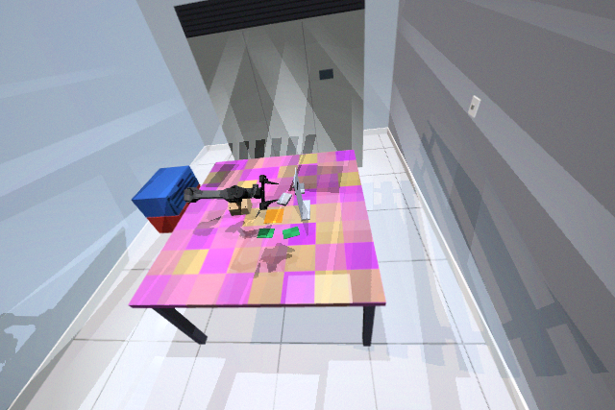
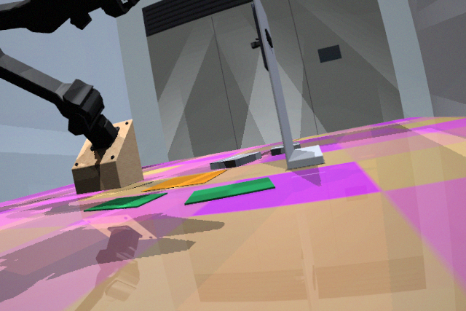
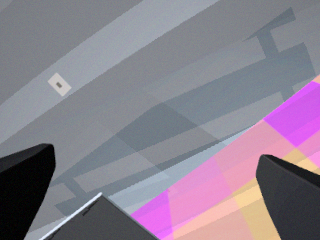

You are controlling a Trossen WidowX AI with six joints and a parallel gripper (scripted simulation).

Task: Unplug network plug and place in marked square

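Observation:
The upright grey panel (image 1: 300,201) (image 2: 279,104) stands on a flat foot; its dark top corner shows at the bottom of the wrist view (image 3: 102,222). A small dark plug (image 2: 255,43) sticks out of the panel's arm-side face. Its tab is too small to make out. My gripper (image 1: 277,192) (image 3: 159,160) is open and empty, fingers wide apart, in the air on the arm side of the panel and higher than the plug. In the exterior view it is partly cut off at the top left. A flat orange square (image 1: 273,215) (image 2: 186,180) lies on the table between arm base and panel.
Two flat green pieces (image 1: 290,232) (image 2: 231,191) lie nearer the cameras than the orange square. A grey block (image 1: 283,198) (image 2: 237,159) lies before the panel, another (image 2: 285,148) beside its foot. The wooden arm base (image 2: 129,156) stands left. A blue bin (image 1: 166,192) is beyond the table's left edge.

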